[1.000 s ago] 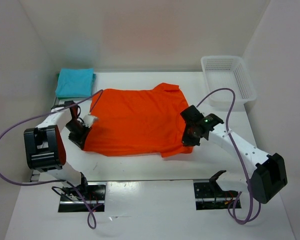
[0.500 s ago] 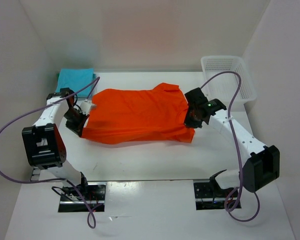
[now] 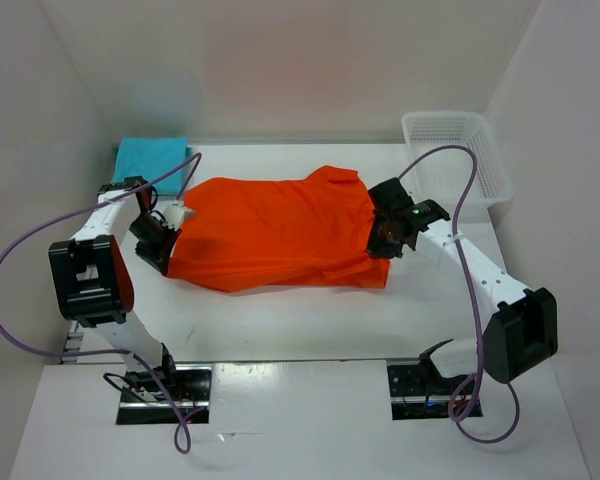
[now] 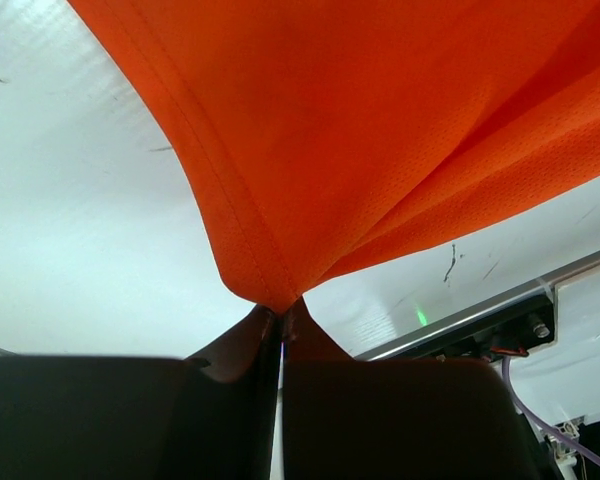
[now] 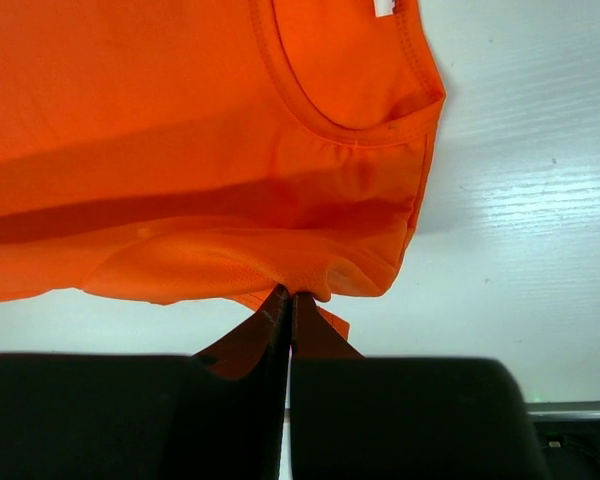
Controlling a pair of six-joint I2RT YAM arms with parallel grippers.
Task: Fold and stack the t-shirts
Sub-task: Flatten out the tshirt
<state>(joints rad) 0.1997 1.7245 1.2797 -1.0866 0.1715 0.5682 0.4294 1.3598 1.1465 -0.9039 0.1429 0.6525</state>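
Observation:
An orange-red t-shirt (image 3: 275, 232) hangs stretched between both arms over the middle of the table, its near half lifted and folded back. My left gripper (image 3: 166, 250) is shut on the shirt's left edge; the left wrist view shows the cloth (image 4: 380, 130) pinched at the fingertips (image 4: 278, 312). My right gripper (image 3: 380, 248) is shut on the shirt's right edge, below the collar (image 5: 340, 110), with the fabric pinched at the tips (image 5: 292, 296). A turquoise-blue t-shirt (image 3: 150, 163) lies folded at the back left corner.
A white mesh basket (image 3: 458, 160) stands at the back right. White walls close in the table on the left, back and right. The arm bases (image 3: 162, 382) sit at the near edge, with purple cables looping above each arm.
Both grippers have carried the shirt's near edge away from the arms toward the back, folding it over. In the last half second the left arm shifted slightly.

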